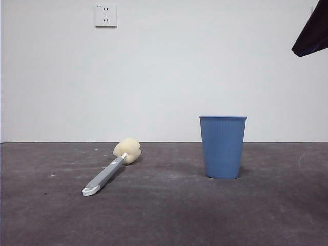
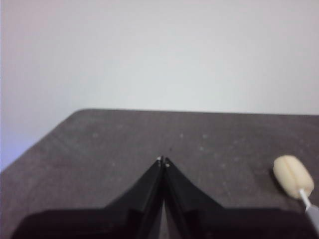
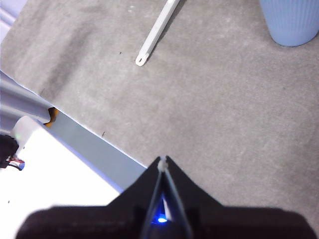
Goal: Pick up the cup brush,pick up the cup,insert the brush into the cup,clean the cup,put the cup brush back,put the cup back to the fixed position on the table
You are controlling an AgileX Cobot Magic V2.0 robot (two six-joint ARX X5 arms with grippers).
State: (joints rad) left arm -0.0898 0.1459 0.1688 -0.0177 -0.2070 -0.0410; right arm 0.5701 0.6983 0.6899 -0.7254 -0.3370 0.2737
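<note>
1. Plainly, nothing is held yet: the cup brush lies flat on the tabletop at the left, its cream sponge head toward the far side and its white-tipped handle end toward the near side.
2. The cup stands upright to the right of the brush, well apart from it, mouth up.
3. The left claw hangs above the tabletop with its jaws pressed together, gripping nothing; the sponge head shows off to one side of it.
4. The right claw is likewise pressed together and empty, above the near edge of the tabletop; the black tip at the upper right of the front view is probably this arm.
5. The brush looks light, with a stiff, flat, thin handle and a soft, squashy head. A pinch across the grey handle's middle should hold best; the sponge would give and let the brush swing.
6. The cup looks light, thin-walled and slightly springy. Its ribs should help grip, but the taper could let it slip downward, so a hold just below the rim seems safest, with gentle pressure.
</note>
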